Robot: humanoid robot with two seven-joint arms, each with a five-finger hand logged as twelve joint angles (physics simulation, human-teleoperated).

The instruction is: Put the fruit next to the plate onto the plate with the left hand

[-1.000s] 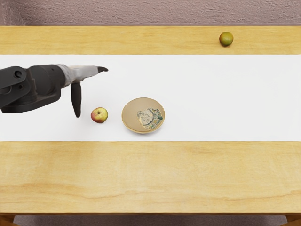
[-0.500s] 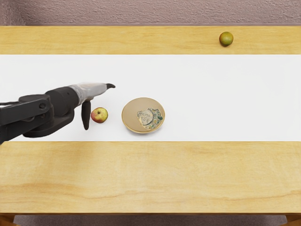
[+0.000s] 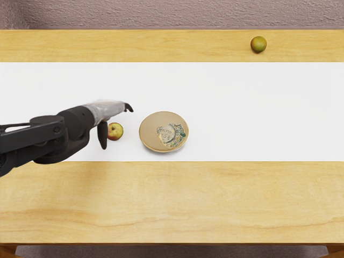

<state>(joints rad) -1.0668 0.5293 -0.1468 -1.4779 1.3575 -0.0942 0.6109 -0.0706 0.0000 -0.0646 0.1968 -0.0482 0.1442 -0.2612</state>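
A view from above, slanted down, onto a long light-brown wooden table [image 3: 172,199] with a broad white strip of cloth [image 3: 242,107] running across it from the left edge to the right edge. Near the middle of the white strip sits a small round golden-tan plate [image 3: 153,124] with a blue-green and white pattern on its right inner part. Just beside the plate, on its left and not touching it, lies a small red and yellow apple [image 3: 115,131], resting on the white cloth. A dark grey, jointed robot arm [image 3: 37,141] reaches in from the left edge and ends in the left robot hand [image 3: 107,114], which is pale grey with dark fingertips. The robot hand is spread and holds nothing. Its long fingers [image 3: 127,107] stretch to the right, passing just behind and above the apple, and their dark tips point toward the far-left side of the plate without reaching it. Its dark thumb [image 3: 102,135] hangs downward just at the apple's left side, so the apple sits in the gap between thumb and fingers. Whether the thumb is touching the apple cannot be told from this angle. Far off, on the bare wood along the back edge of the table toward the right, well apart from everything else, lies a small round yellow-green fruit [image 3: 258,44]. Behind the table runs a mottled brownish-purple wall [image 3: 161,13].
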